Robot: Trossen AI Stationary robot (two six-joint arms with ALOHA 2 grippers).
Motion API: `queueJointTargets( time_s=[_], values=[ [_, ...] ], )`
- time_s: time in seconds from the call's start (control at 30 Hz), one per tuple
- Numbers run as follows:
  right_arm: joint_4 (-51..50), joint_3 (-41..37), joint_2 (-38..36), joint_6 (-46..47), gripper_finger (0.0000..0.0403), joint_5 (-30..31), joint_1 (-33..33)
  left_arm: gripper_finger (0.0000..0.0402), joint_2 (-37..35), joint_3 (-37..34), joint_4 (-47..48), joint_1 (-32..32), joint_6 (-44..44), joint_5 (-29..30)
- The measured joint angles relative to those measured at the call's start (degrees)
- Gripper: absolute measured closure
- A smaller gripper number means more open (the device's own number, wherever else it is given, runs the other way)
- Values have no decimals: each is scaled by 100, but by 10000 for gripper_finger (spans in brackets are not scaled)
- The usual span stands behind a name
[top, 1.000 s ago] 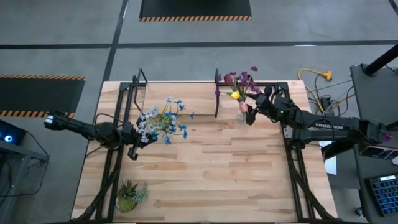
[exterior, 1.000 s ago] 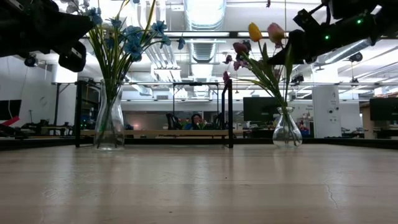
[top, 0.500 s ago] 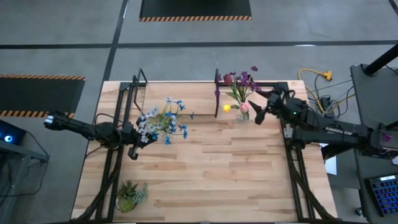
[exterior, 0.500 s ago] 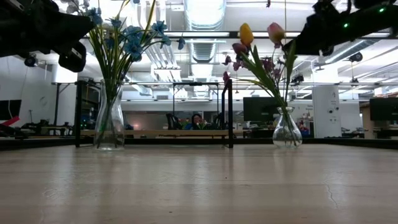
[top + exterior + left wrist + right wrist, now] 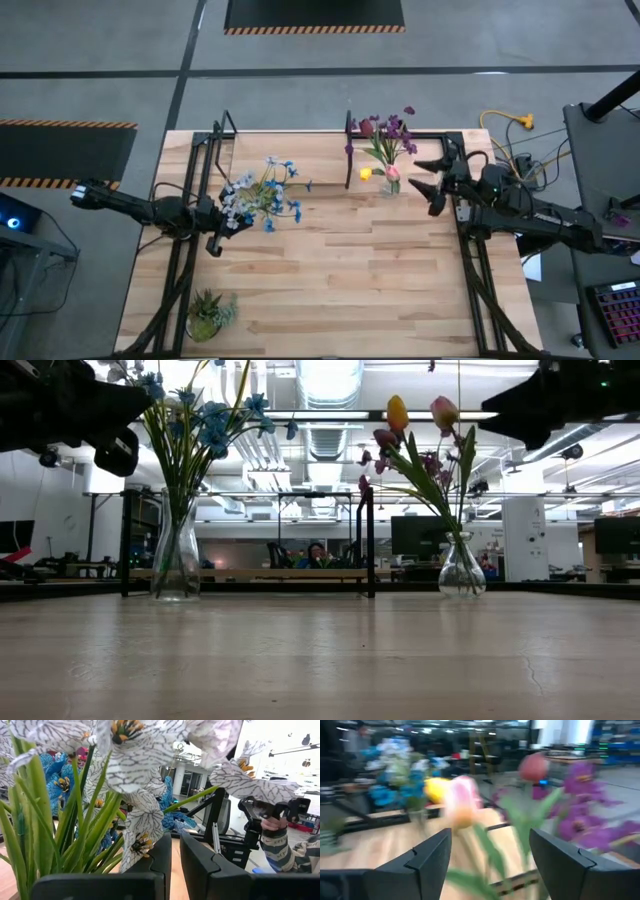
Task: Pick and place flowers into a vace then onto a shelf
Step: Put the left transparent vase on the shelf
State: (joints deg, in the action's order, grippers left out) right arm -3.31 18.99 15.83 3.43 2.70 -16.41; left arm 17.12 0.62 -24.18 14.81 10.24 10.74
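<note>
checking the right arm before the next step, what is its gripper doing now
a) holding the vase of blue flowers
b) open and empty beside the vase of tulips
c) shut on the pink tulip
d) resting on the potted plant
b: the high view shows the right gripper with its fingers spread and nothing between them, just to the side of the vase of tulips.

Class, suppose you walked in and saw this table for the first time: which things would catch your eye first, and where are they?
Two glass vases of flowers stand out near the table's far edge: a blue and white bunch on the left, and a purple, pink and yellow bunch on the right. The right claw hangs open just beside the right bunch, holding nothing. The left claw sits shut against the blue bunch.
</note>
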Motion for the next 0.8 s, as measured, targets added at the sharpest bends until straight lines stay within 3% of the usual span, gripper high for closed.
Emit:
queueJointTargets(
  time_s=[0.13,0.47,0.8],
  values=[
    [86,-323,-438,86,152,-470,338,380,0,0,2,0,-2,0],
    [137,-1238,-1541,-174,152,-409,1224,380,91,0,2,0,-2,-4],
    [573,-1736,-1547,-411,152,-405,1282,380,198,-4,2,0,133,12]
  ],
)
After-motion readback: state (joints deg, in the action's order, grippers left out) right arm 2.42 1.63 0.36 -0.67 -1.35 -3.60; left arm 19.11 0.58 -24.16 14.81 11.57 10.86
